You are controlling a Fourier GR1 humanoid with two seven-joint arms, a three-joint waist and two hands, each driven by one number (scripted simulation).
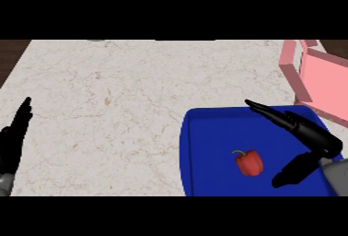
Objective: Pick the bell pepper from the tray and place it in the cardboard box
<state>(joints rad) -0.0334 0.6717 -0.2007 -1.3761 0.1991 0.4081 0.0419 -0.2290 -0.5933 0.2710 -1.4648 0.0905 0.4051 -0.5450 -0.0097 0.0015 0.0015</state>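
Note:
A small red bell pepper with a green stem lies on the blue tray at the lower right of the counter. My right hand hovers over the tray's right side, open, fingers stretched toward the upper left and thumb pointing down; the pepper sits a little to the left of the thumb, untouched. The pink box stands open at the right edge, just beyond the tray's far right corner. My left hand rests open at the left edge, fingers up.
The marble counter stretches wide to the left of and beyond the tray. A dark wood floor shows past the counter's far left and far right corners.

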